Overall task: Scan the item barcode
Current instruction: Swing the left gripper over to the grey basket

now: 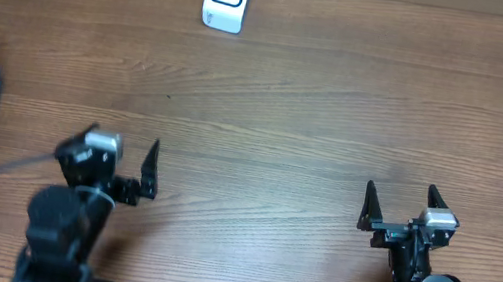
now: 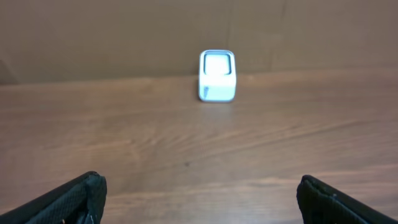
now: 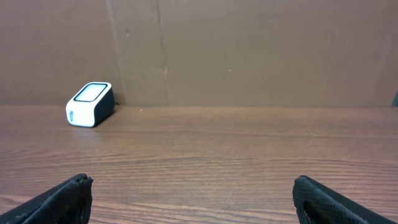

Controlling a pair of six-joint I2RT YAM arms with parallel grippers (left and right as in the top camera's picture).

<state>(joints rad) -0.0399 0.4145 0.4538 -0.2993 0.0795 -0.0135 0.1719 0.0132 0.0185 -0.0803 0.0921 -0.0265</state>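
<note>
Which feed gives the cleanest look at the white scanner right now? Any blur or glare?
Left wrist view: soft throughout, the small white box-shaped scanner blurred, its window washed out. Right wrist view: sharper, grain of the brown wooden table crisp, no glare. Overhead view: evenly lit, sharp, best outline of the scanner.

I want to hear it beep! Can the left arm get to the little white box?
Probably yes. The left gripper is open and empty, and only bare table lies between it and the white box. Nothing blocks the way.
</note>
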